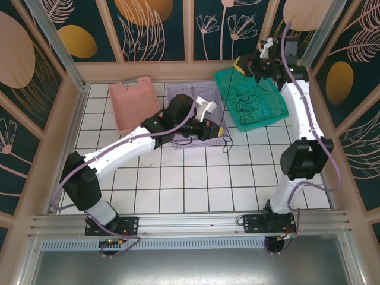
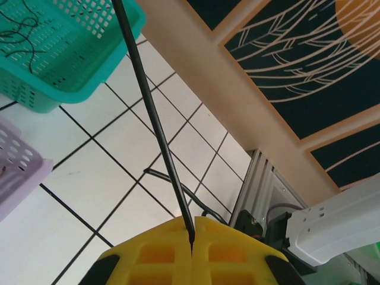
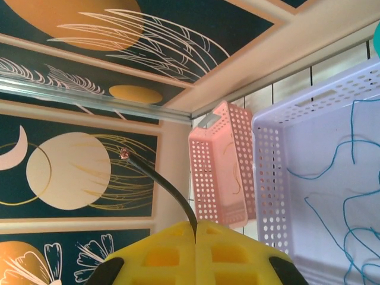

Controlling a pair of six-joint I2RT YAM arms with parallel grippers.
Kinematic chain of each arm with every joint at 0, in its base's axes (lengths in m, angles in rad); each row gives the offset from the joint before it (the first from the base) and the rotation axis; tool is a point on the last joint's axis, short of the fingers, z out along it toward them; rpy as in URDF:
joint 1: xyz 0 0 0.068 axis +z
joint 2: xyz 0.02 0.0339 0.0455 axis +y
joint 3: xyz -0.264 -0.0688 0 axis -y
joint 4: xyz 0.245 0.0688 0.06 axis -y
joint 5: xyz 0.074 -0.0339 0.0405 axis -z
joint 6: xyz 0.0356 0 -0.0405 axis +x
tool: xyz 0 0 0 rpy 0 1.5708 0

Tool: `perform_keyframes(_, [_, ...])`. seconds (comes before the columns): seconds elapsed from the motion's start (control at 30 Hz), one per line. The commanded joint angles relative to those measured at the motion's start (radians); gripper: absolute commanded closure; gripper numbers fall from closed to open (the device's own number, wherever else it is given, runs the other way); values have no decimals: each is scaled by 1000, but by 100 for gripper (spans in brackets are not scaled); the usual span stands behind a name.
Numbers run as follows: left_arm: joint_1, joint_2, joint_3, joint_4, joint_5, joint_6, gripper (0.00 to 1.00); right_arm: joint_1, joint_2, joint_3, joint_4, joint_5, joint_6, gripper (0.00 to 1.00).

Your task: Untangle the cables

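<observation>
My left gripper (image 2: pixel 192 237) is shut on a thin black cable (image 2: pixel 151 113). The cable runs taut from the yellow jaws past the green basket (image 2: pixel 71 83) and out of the top of the left wrist view. A slack loop of it (image 2: pixel 178 185) hangs above the tiles. From above, this gripper (image 1: pixel 218 127) sits at the purple basket's right end. My right gripper (image 3: pixel 195 228) is shut on a black cable end (image 3: pixel 160 181) with bare copper at its tip. It hovers (image 1: pixel 241 64) over the green basket's far corner. More black cables (image 1: pixel 246 98) lie tangled in that basket.
Blue cables (image 3: pixel 350 231) lie in the purple basket (image 3: pixel 267 178). The pink basket (image 3: pixel 202 172) beside it holds a pale wire (image 3: pixel 237 178). The three baskets stand in a row at the back of the tiled floor (image 1: pixel 196 178), near the wooden wall (image 1: pixel 148 68).
</observation>
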Motion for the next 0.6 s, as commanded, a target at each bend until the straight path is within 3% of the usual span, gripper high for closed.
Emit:
perform_keyframes(0.0, [-52, -21, -15, -115, 139, -55, 100, -44, 8, 134, 52, 92, -95, 93])
perform_keyframes(0.1, [-13, -20, -17, -46, 133, -159, 100, -67, -59, 105, -23, 127, -125, 65])
perform_keyframes(0.2, [39, -27, -37, 73, 159, -270, 100, -100, -173, -13, -23, 149, -128, 56])
perform_keyframes(0.4, [104, -9, 5, 120, 220, -353, 100, -199, -396, -216, -75, 204, -128, 54])
perform_keyframes(0.57, [127, 7, 49, 81, 211, -357, 100, -111, -593, -423, -120, 242, -102, 67])
